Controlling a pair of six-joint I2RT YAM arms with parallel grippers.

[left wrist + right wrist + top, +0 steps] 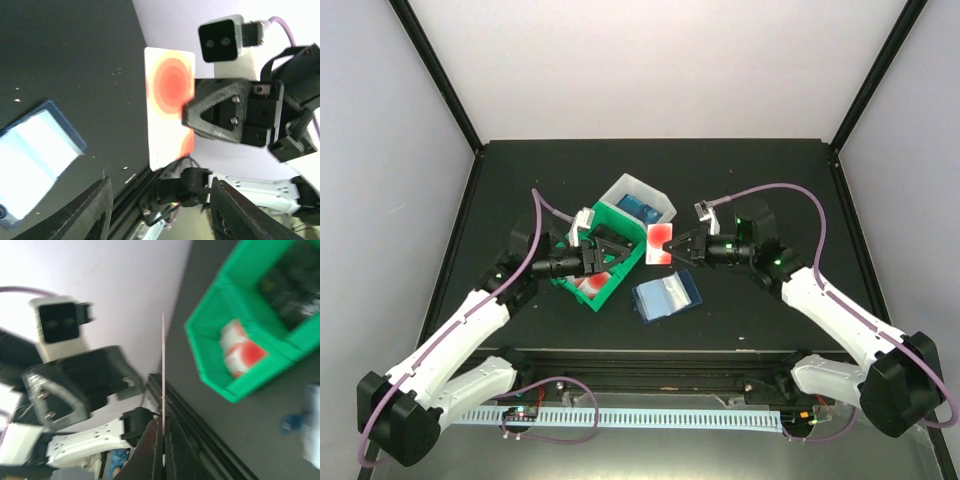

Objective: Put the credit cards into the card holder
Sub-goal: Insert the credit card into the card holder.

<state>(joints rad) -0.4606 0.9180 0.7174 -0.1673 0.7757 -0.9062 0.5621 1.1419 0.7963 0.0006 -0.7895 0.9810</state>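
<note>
**Top view**
- Held card: a red-and-white card is clamped by the right gripper and kept raised just right of the green bin.
- Left gripper: held over the green bin, pointed toward the held card and near it; contact cannot be told.
- Card holder: laid open on the table, clear sleeves up, in front of both grippers.
- Other cards: a red-and-white stack is kept in the green bin's near compartment; blue cards are kept in the white bin behind.

**Left wrist view**
- Left fingers: spread wide, with nothing between them.
- Held card: seen face-on, pinched at one long edge by the right gripper.
- Card holder: seen lower left, flat on the table.

**Right wrist view**
- Right fingers: closed on the card, which is seen edge-on as a thin line.
- Left gripper: seen blurred, left of the card's edge.
- Green bin: seen at right, with the red-and-white stack inside.
</note>
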